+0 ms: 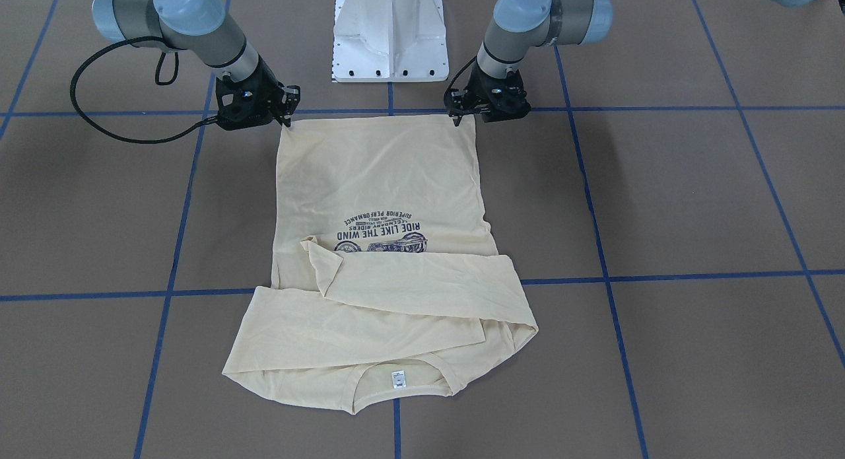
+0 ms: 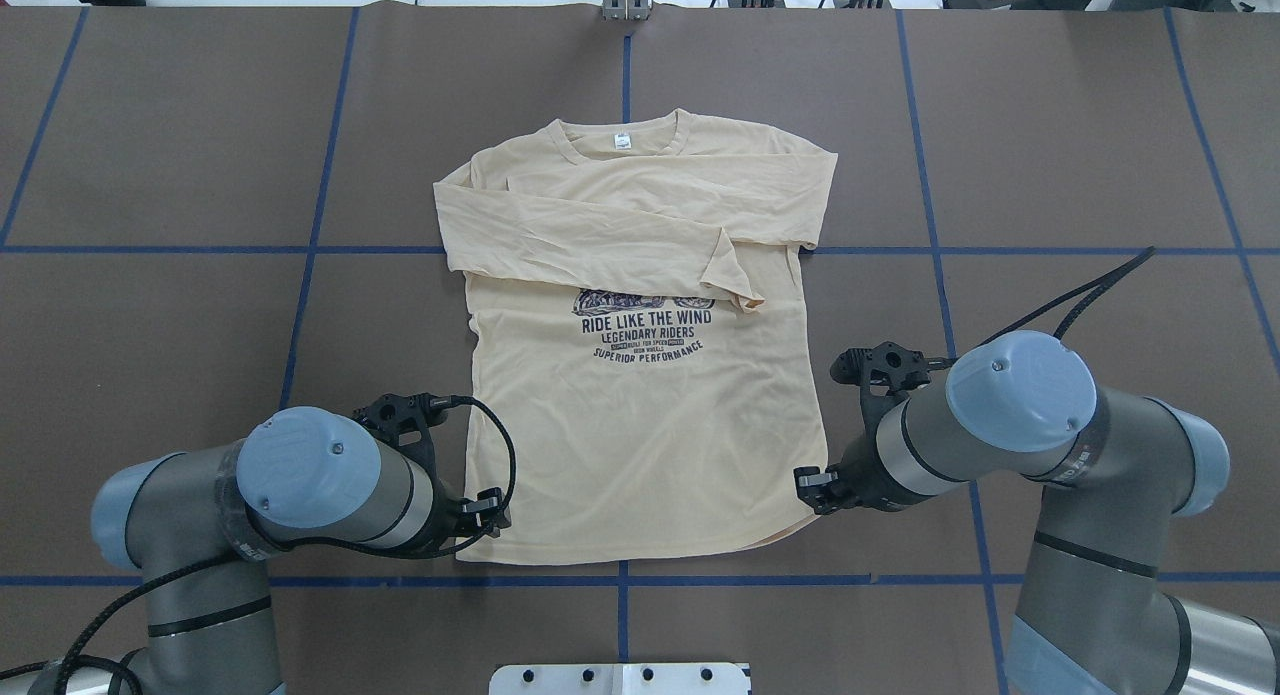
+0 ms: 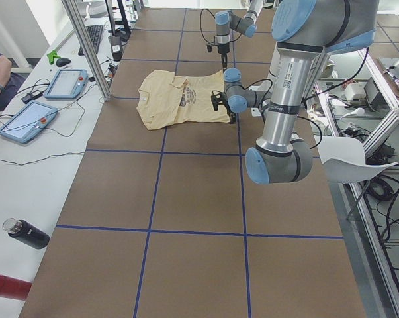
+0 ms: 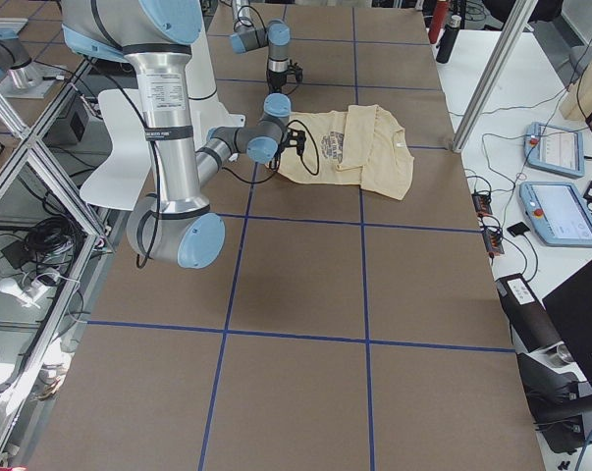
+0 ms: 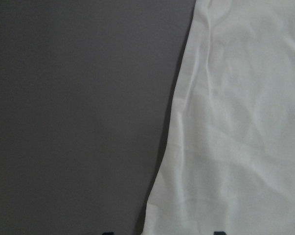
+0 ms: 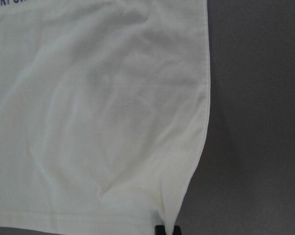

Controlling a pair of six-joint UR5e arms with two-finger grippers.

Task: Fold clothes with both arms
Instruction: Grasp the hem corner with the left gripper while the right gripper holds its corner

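The left arm (image 2: 310, 480) and right arm (image 2: 1010, 400) reach low, wrists turned inward to the hem corners of the long-sleeved T-shirt (image 2: 640, 425). It lies flat mid-table, print up, sleeves folded across the chest. The left gripper (image 2: 490, 510) has its tips spread, straddling the side edge. The right gripper (image 2: 812, 487) looks pinched on its hem corner. Brown table (image 2: 150, 325) lies open all round.

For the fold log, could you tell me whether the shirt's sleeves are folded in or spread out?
Folded in: both sleeves lie overlapping across the T-shirt, partly covering the print.
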